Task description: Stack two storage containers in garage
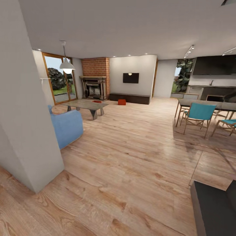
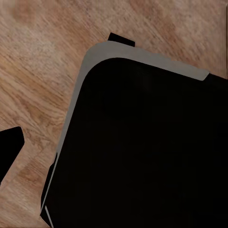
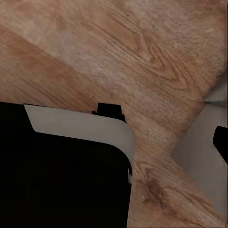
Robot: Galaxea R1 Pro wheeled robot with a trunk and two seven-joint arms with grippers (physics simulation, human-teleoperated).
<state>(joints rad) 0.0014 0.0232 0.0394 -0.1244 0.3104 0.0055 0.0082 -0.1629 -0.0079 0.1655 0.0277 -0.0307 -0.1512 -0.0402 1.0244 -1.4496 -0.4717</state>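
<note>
Wood-plank floor [image 1: 131,170], light, fills the near ground of the living room; grey wall corner [image 1: 23,131] at 9 o'clock. Robot base [image 2: 142,152] (black, grey-edged) seen over the planks from both wrist cameras; claw state for left and right: cannot tell. Blue sofa [image 1: 67,126] at 10 o'clock. Teal chairs [image 1: 198,114] by a dining table at 2 o'clock. Coffee surface [image 1: 86,105] beyond the sofa, one red box [image 1: 97,101] on the floor behind it. Second red box [image 1: 122,102] on the floor at 12 o'clock, before a low dark bench. Brick fireplace [image 1: 95,78], black TV [image 1: 130,78] farthest, pendant lamp [image 1: 67,65] nearer.
</note>
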